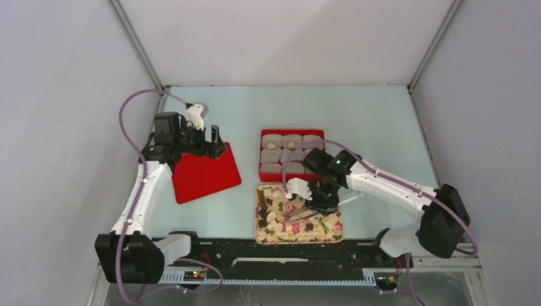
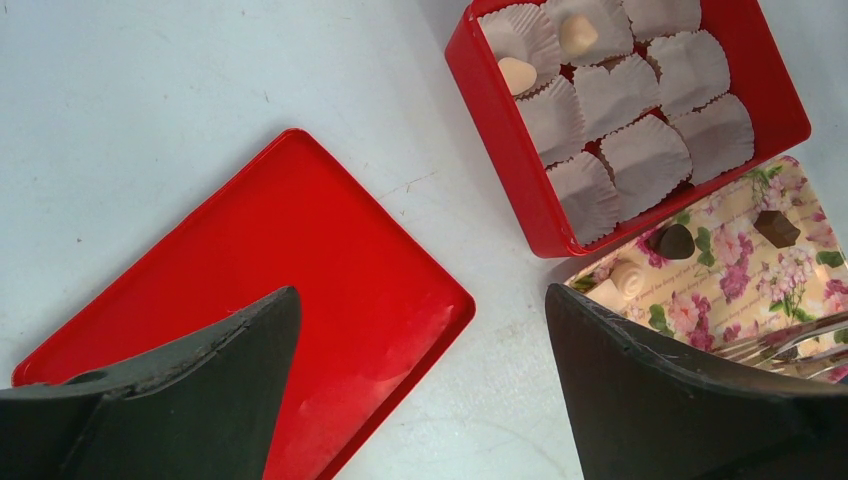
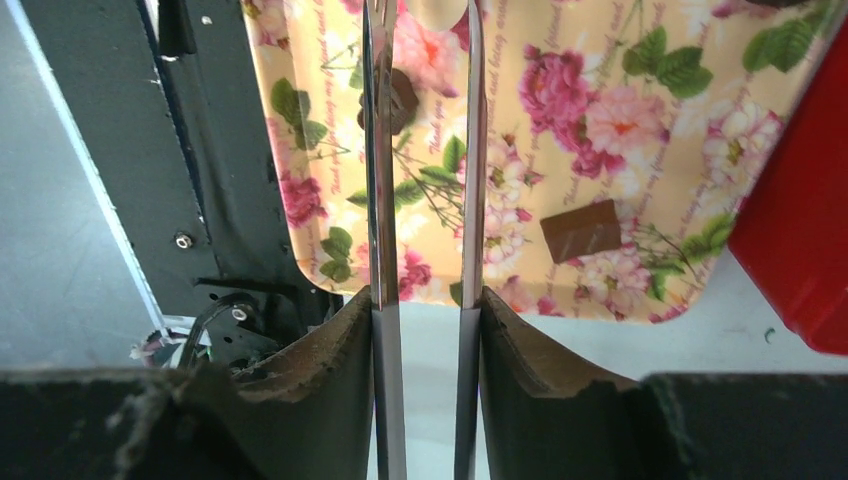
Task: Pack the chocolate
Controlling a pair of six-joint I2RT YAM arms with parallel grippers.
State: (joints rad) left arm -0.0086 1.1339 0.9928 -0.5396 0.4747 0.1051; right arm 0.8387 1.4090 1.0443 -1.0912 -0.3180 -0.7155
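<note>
The chocolate (image 1: 273, 205) lies as cream and dark pieces on a floral tray (image 1: 332, 231). Behind it stands a red box (image 1: 262, 157) of grey paper cups (image 2: 640, 155); two cream pieces (image 2: 517, 75) sit in far cups. My right gripper (image 1: 319, 200) is shut on metal tongs (image 1: 300, 215) that reach over the tray. In the right wrist view the gripper (image 3: 425, 300) holds the tongs (image 3: 378, 150) with the blades apart, a dark round piece (image 3: 402, 100) by the left blade and a dark square piece (image 3: 582, 230) to the right. My left gripper (image 2: 422, 300) is open and empty over the red lid (image 2: 300, 260).
The red lid (image 1: 204, 173) lies flat left of the box. A black rail (image 1: 287, 252) runs along the near edge just below the tray. The box (image 3: 800, 220) borders the tray on the right in the right wrist view. Grey walls enclose the table.
</note>
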